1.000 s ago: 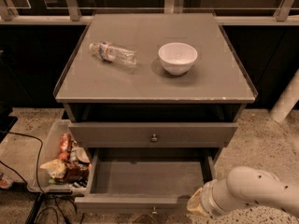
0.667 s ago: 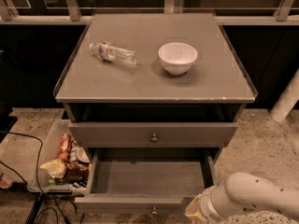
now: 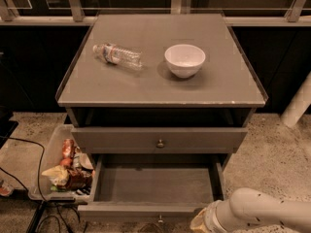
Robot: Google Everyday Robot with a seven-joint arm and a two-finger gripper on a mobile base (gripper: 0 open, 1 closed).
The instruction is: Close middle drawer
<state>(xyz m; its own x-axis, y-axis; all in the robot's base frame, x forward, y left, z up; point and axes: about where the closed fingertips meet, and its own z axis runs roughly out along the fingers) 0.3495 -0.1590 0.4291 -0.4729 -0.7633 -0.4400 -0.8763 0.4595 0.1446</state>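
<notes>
Camera view shows you the grey-brown cabinet (image 3: pixel 160 84) from above and in front. On its top a clear plastic water bottle (image 3: pixel 118 56) lies on its side towards the left. A white bowl (image 3: pixel 184 59) stands upright to the right of it, apart from the bottle.

Below the top you see the uppermost drawer front (image 3: pixel 116 140) with its small round knob (image 3: pixel 160 143); it sits almost flush with the cabinet.

The middle drawer (image 3: pixel 155 184) is directly under it and is pulled far out towards you, so you look down onto its bare floor. Its front panel runs along the bottom edge of the picture, and its knob (image 3: pixel 160 221) shows just above that edge.

The robot's white arm (image 3: pixel 265 208) comes in from the lower right corner. The gripper (image 3: pixel 198 223) is at the bottom edge, just beside the right end of the middle drawer's front panel. Only its pale base shows, so you cannot tell whether it is spread or pressed together, nor whether it touches the panel.

Left of the open drawer a clear plastic bin (image 3: pixel 48 147) sits on the speckled floor (image 3: pixel 272 154), holding crumpled snack packets (image 3: pixel 68 171). A dark cable (image 3: pixel 29 147) runs past the bin.
</notes>
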